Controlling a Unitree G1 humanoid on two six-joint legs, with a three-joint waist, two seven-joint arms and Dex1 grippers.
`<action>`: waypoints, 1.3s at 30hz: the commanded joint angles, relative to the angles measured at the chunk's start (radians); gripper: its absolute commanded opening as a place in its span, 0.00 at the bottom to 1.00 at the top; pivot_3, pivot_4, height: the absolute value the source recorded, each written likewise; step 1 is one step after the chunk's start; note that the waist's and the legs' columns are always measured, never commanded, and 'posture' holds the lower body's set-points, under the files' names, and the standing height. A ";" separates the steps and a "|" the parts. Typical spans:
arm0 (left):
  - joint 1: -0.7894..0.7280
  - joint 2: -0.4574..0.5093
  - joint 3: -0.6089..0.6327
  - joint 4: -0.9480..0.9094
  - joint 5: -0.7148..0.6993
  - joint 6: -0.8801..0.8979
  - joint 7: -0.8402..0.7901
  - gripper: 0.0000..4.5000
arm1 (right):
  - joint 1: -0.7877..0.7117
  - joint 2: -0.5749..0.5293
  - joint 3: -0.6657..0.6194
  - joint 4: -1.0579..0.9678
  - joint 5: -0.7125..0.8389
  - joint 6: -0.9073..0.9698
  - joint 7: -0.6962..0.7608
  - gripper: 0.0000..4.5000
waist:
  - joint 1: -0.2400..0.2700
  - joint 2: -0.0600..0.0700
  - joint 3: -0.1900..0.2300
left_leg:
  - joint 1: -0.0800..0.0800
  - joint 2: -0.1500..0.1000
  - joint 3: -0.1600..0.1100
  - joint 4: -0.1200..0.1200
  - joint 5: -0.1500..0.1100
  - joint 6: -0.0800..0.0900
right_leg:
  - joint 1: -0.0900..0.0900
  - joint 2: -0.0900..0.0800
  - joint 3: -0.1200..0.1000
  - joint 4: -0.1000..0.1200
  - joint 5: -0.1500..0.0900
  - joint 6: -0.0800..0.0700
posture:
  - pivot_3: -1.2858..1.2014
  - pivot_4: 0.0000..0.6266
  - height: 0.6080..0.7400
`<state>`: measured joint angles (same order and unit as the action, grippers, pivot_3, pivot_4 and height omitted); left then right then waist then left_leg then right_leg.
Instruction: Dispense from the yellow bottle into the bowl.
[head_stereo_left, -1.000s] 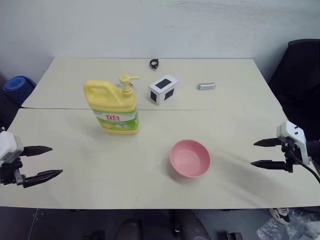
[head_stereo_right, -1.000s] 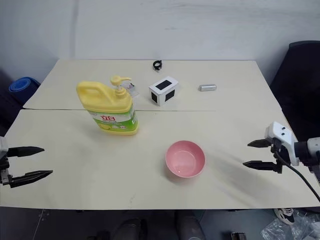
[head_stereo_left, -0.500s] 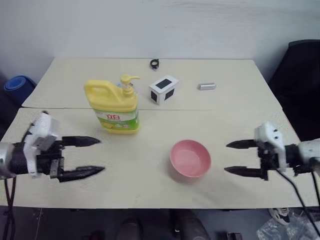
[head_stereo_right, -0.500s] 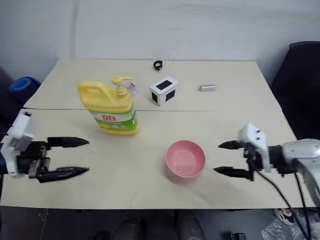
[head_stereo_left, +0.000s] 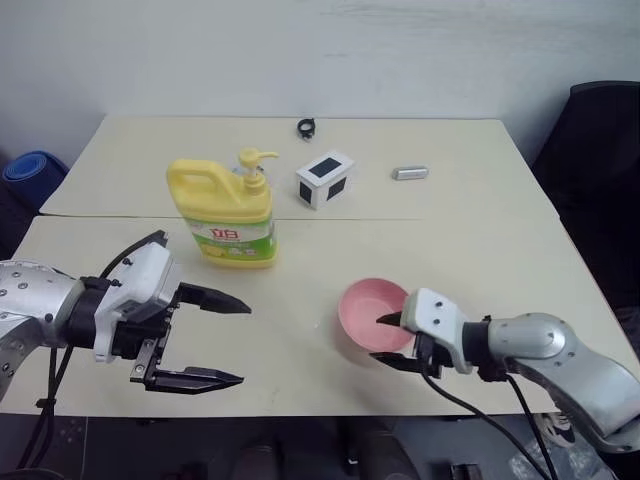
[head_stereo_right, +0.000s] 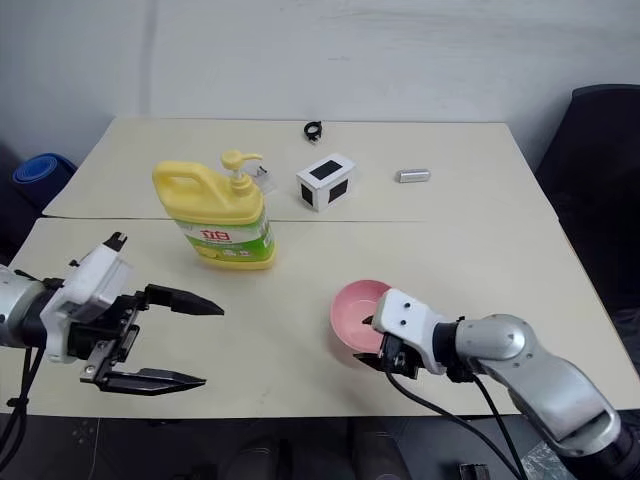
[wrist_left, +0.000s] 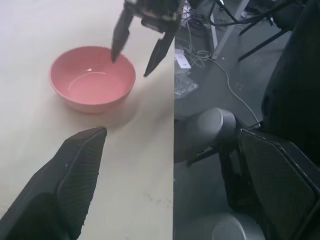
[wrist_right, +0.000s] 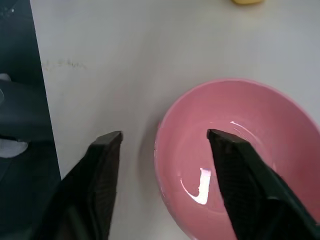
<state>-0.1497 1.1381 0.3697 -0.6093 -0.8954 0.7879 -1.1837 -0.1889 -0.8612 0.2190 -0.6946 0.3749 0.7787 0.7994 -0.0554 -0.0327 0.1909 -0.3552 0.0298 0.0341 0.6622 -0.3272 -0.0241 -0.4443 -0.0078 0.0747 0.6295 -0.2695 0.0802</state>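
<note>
Right gripper (head_stereo_left: 388, 340), parted, straddled and partly hid the bowl (head_stereo_left: 362, 310) rim; left gripper (head_stereo_left: 230, 340) gaped empty beside the yellow bottle (head_stereo_left: 228, 212).

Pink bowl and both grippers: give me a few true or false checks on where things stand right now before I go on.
1. The right gripper straddles the rim of the pink bowl, one finger over the inside and one outside. True.
2. The right gripper is clamped shut on the bowl's rim. False: its fingers stand apart, with a gap on each side of the rim.
3. The left gripper is open and holds nothing. True.
4. The left gripper holds the yellow bottle by its handle. False: the bottle stands upright on the table, apart from both grippers.
5. The bowl holds yellow liquid. False: its inside looks plain pink and empty.
</note>
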 joint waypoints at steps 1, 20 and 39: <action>-0.025 0.004 -0.005 -0.008 -0.026 0.011 0.026 1.00 | -0.006 0.013 0.033 0.012 -0.036 -0.042 -0.001 0.58 | 0.000 0.000 0.000 | 0.000 0.000 0.000 0.000 0.000 0.001 | 0.000 0.000 0.000 0.000 0.000 0.000 | 0.52 0.24 1.00; -0.058 -0.002 -0.037 -0.017 -0.054 0.024 0.064 1.00 | -0.036 0.153 0.152 0.224 -0.222 -0.195 -0.028 0.06 | 0.000 -0.001 0.000 | 0.001 0.000 0.003 0.002 -0.001 0.001 | 0.000 0.002 0.008 0.001 0.001 0.001 | 0.52 0.24 1.00; -0.251 -0.033 0.029 0.203 -0.043 -0.001 0.170 0.91 | -0.543 0.168 0.184 0.477 -0.210 -0.237 0.292 0.00 | -0.006 -0.003 -0.001 | 0.002 0.001 0.005 0.003 -0.002 0.003 | -0.001 0.004 0.009 0.002 0.002 0.002 | 0.52 0.24 1.00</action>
<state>-0.3637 1.1072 0.3523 -0.4319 -0.9337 0.7972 -1.0401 -0.6826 -0.7239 0.3848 -0.2675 0.1779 0.5810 1.0655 -0.0613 -0.0356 0.1901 -0.3536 0.0304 0.0388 0.6652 -0.3292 -0.0212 -0.4453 -0.0039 0.0840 0.6323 -0.2679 0.0825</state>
